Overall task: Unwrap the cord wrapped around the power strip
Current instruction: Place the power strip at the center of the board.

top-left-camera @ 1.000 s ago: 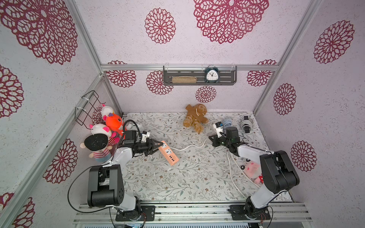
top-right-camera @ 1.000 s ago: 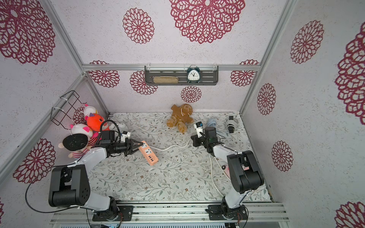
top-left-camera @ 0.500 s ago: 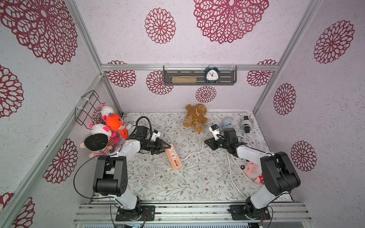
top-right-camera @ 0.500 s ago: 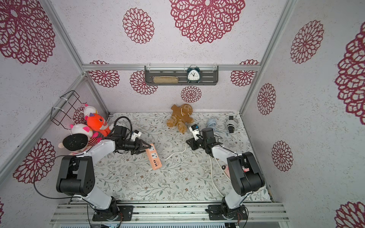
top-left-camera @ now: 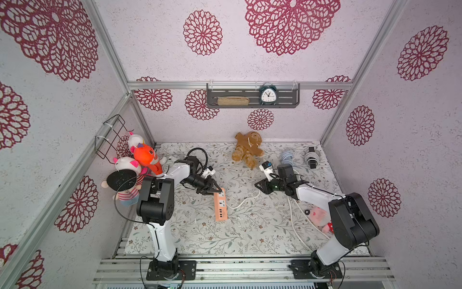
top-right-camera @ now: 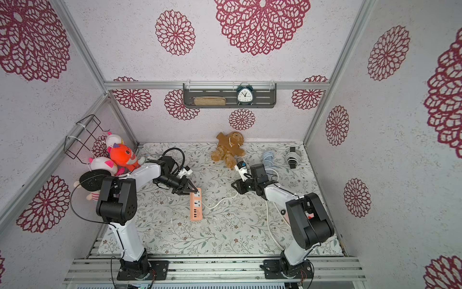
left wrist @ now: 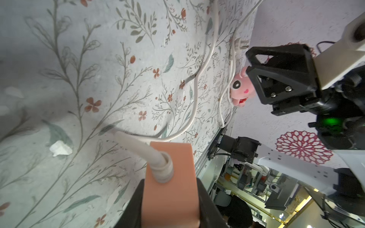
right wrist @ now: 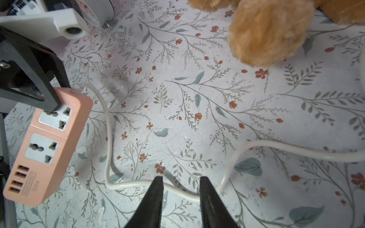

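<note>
Your left end effector (left wrist: 169, 199) is squeezing one end of the orange power strip (right wrist: 45, 146). It is the end where the white cord (right wrist: 108, 138) comes out. I think it holds on there so the strip cannot slide or spin while the cord is pulled away. The strip lies near the middle of the table (top-left-camera: 200, 237), with its other end pointing to the front. I cannot tell if the held end is lifted a little.

Your right end effector (right wrist: 180, 182) has its two jaws apart and holds nothing. The cord lies on the table and runs past just under its tips. To me this looks like letting go, because the cord is already off the strip. No loops go around the strip now. The cord leaves the strip, bends in soft curves, and runs off to the right side of the table. So the job looks almost done, or done.

Now for what changed. A second ago the strip sat more to the left and lay slanted. Now it sits closer to the middle and points almost straight to the front. The left arm swung in with it. The cord used to run in a tighter line up to the right end effector. Now it sags loose. The right end effector has also come down and closer to the strip.
</note>
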Robot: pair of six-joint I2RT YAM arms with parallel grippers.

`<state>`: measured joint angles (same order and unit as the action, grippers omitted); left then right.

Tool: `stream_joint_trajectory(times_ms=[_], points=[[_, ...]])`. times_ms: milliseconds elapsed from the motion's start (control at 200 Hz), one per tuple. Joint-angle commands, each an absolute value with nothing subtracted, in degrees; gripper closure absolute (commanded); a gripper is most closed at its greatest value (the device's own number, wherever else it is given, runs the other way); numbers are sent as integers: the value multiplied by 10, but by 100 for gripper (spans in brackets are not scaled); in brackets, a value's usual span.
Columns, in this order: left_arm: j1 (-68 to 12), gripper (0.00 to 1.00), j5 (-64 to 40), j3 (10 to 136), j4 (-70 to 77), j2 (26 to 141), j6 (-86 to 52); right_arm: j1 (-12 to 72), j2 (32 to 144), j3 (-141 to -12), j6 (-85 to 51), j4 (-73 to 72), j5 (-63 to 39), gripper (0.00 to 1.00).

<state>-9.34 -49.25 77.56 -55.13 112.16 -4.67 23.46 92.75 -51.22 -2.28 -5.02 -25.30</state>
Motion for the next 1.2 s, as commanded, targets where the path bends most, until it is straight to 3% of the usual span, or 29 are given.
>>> stream_joint_trajectory(times_ms=[0,120,430,645,760,876,906,986,1196], points=[[-101,80,-419,793,-586,1120,-4,248,902,-510,-6,-44,-225,65],[-103,50,-375,794,-589,1141,-2,250,907,-513,-4,-44,-225,65],[-102,0,-262,811,-597,1095,4,250,903,-516,-1,-35,-214,65],[-143,2,-17,857,-648,1019,-138,257,897,-522,30,4,-157,62],[-206,7,24,816,-627,974,-266,258,892,-520,48,6,-128,58],[-268,6,69,769,-584,947,-404,258,901,-538,56,22,-107,57],[-278,0,78,761,-570,944,-437,258,905,-543,56,23,-104,56],[-305,3,98,736,-518,937,-511,258,915,-554,51,27,-96,52],[-363,3,166,720,-484,967,-612,259,908,-550,50,21,-96,48]])
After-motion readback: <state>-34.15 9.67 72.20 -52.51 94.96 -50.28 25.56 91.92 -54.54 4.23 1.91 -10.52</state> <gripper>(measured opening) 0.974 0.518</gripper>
